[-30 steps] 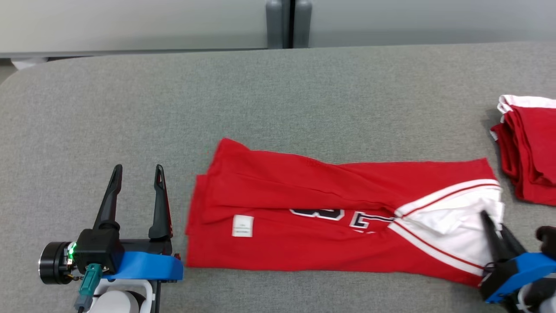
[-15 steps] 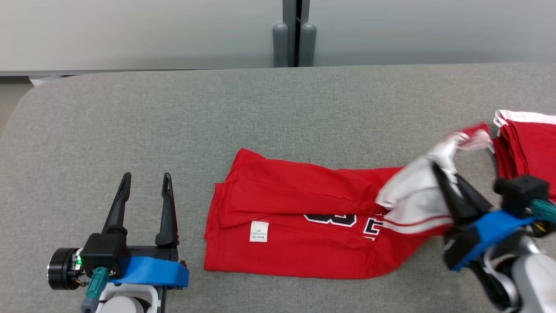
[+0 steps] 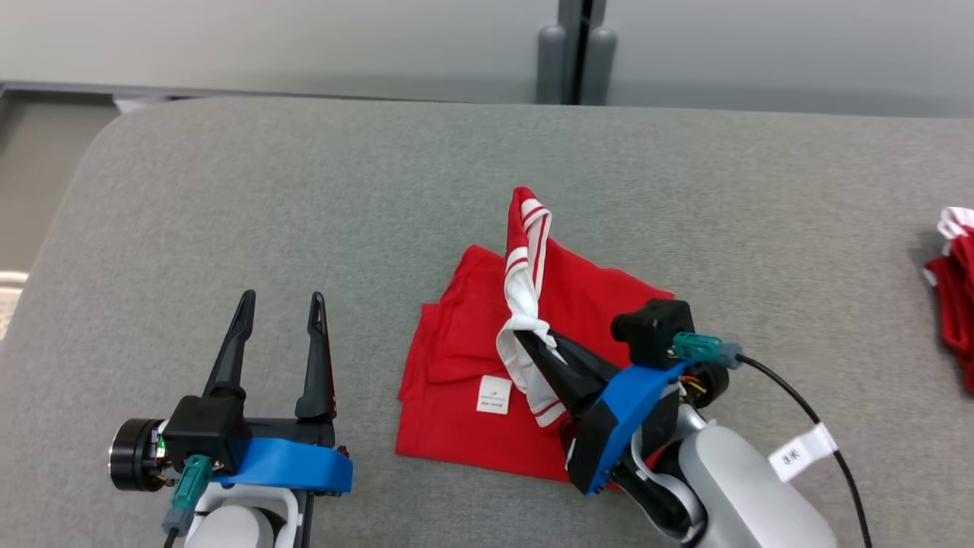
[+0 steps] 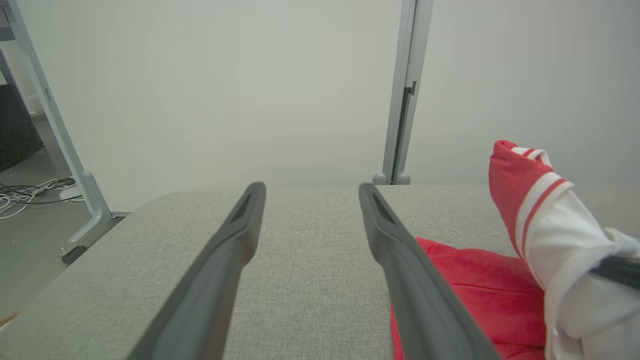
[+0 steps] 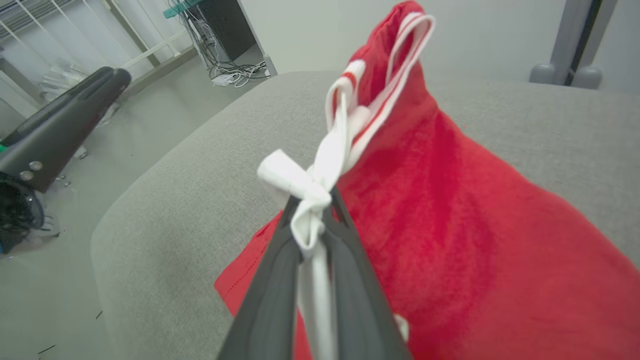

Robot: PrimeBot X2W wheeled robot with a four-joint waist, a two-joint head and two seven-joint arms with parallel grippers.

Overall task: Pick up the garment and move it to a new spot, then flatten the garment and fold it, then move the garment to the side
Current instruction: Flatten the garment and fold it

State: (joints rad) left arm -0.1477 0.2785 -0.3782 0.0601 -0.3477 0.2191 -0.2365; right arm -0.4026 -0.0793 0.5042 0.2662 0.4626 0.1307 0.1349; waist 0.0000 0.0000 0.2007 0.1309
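Nearest us, our left gripper (image 3: 281,298) stands wide open and empty, just beside the red garment (image 3: 456,358). Our right gripper (image 3: 523,336) pinches the garment's white striped end, raised over the folded part at mid-table. Beyond lies the bare grey table (image 3: 228,190), and another red pile (image 3: 955,304) sits at the right edge.
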